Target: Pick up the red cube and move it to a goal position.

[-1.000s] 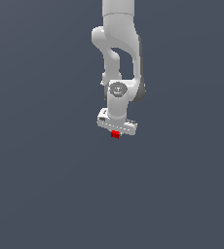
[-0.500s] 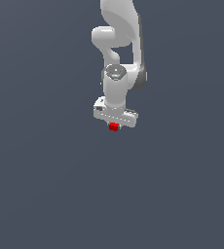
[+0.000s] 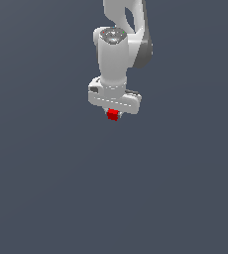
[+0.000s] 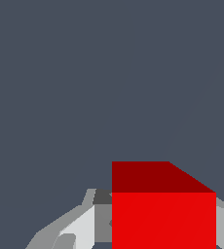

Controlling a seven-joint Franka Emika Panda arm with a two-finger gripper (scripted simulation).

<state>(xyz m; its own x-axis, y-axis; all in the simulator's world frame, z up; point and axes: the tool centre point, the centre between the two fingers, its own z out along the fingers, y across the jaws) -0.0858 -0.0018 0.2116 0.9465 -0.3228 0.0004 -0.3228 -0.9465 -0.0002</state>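
The arm (image 3: 117,47) comes down from the top edge of the exterior view, a little right of middle. The gripper (image 3: 113,114) sits at its lower end, and the red cube (image 3: 112,115) is directly beneath it, between the fingers (image 4: 82,226), touching them.
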